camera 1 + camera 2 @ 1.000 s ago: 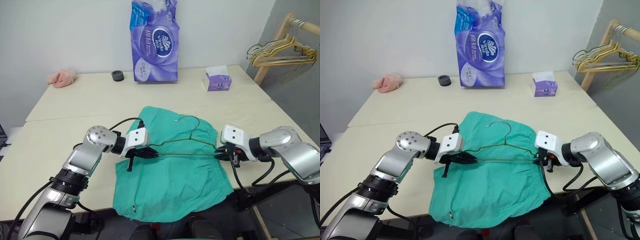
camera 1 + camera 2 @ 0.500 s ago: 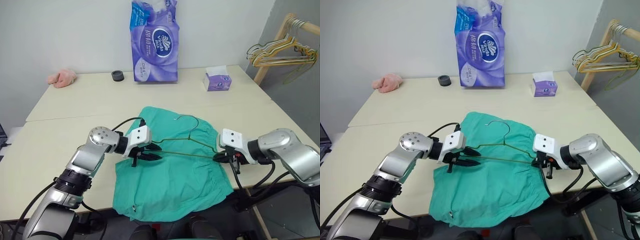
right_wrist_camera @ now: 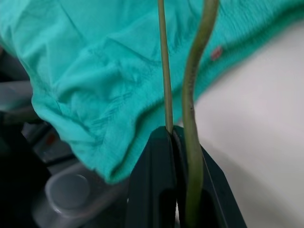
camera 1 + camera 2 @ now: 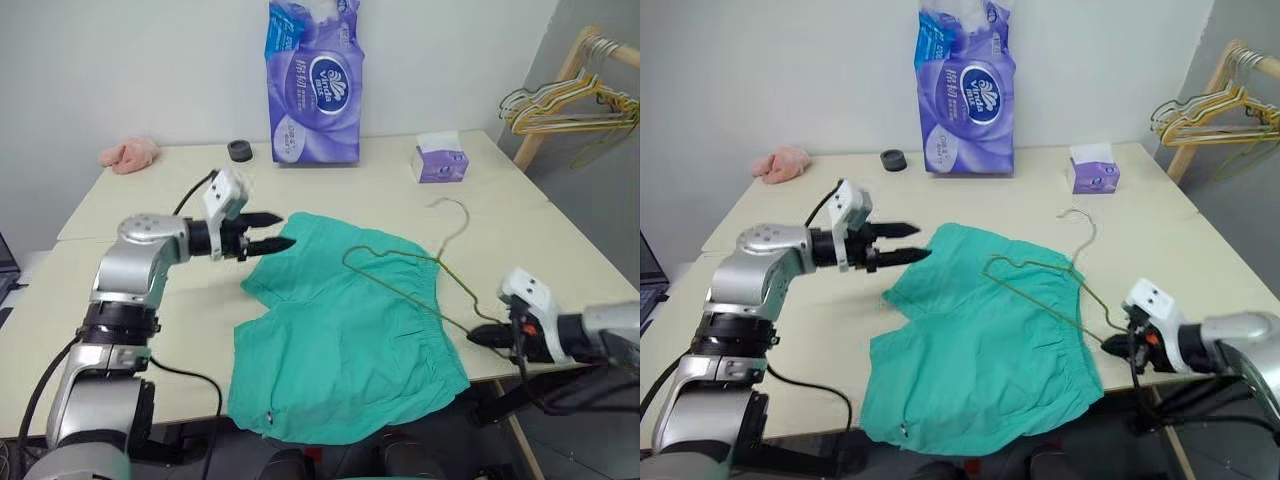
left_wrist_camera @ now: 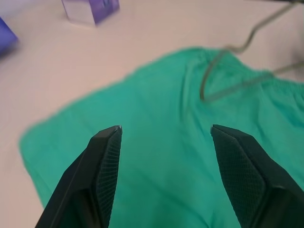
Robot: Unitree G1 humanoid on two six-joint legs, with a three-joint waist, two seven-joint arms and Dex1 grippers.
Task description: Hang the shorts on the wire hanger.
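The teal-green shorts [image 4: 340,340] lie flat on the pale table [image 4: 170,330], with the near leg hems at the front edge. The thin wire hanger [image 4: 441,258] rests tilted over the shorts' right part, its hook pointing to the far right. My right gripper [image 4: 486,338] is shut on the hanger's lower corner [image 3: 164,71] near the table's front edge, beside the waistband. My left gripper [image 4: 272,231] hangs open above the shorts' far left corner, holding nothing. In the left wrist view its fingers [image 5: 105,156] stand wide apart over the teal cloth [image 5: 152,118].
At the table's back stand a tall purple tissue pack [image 4: 315,85] and a small purple tissue box [image 4: 438,160]. Also there are a black round piece [image 4: 240,151] and a pink cloth lump [image 4: 128,153]. A wooden rack with a bunch of hangers [image 4: 570,95] is off the far right.
My left gripper let go of the hanger, opened, and rose toward the far left. My right gripper drew back to the right with the hanger, which swung so its hook points right.
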